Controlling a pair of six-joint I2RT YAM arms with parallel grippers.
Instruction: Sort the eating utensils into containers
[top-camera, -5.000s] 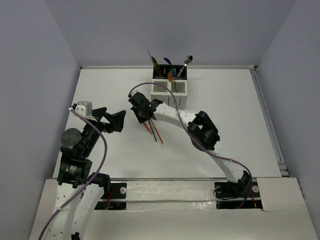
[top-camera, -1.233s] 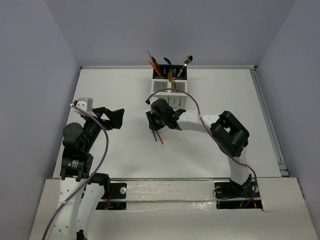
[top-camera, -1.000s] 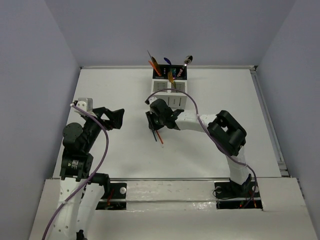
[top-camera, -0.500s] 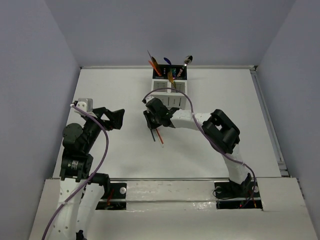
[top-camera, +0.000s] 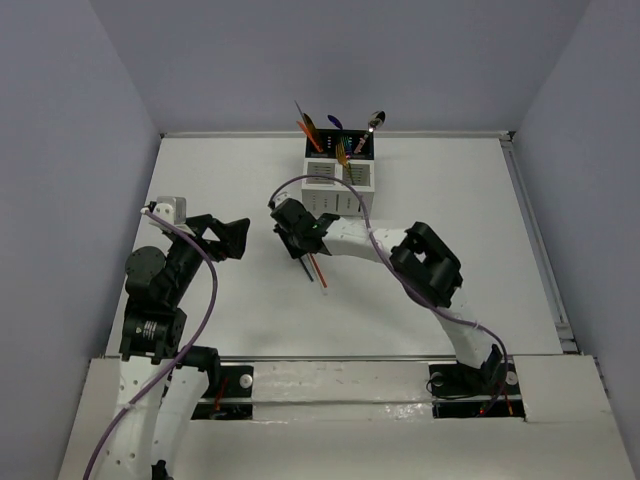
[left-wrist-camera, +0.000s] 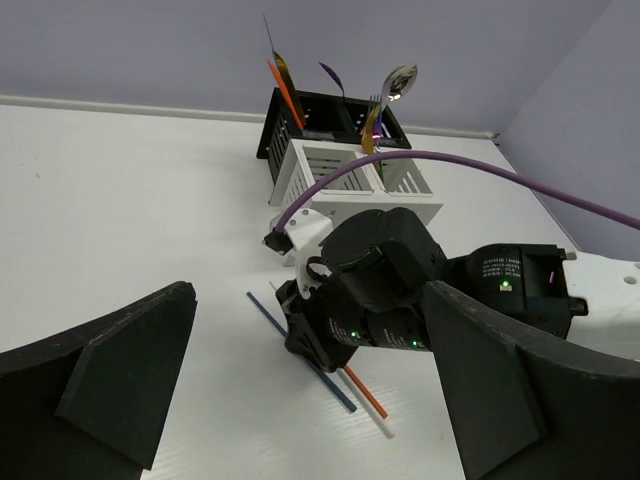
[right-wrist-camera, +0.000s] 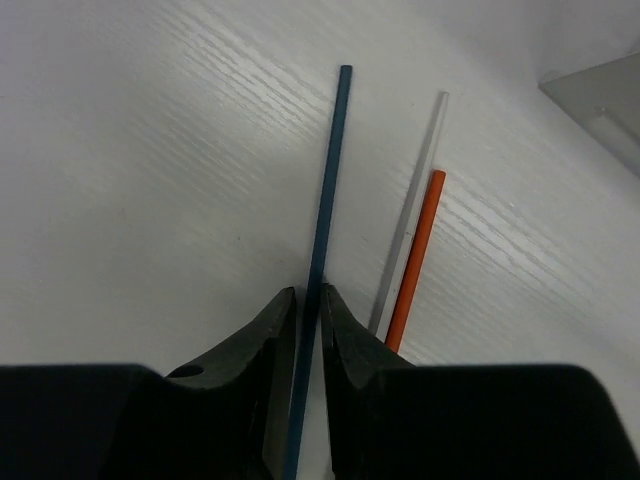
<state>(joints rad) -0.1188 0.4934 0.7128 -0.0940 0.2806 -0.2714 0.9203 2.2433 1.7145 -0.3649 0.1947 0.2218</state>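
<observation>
On the white table (right-wrist-camera: 140, 150), my right gripper (right-wrist-camera: 307, 296) pinched the slim dark-blue chopstick (right-wrist-camera: 331, 170); left gripper (top-camera: 238, 238) hung open.

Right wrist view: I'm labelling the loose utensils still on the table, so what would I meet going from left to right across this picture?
dark blue stick → pale stick → orange stick
</observation>
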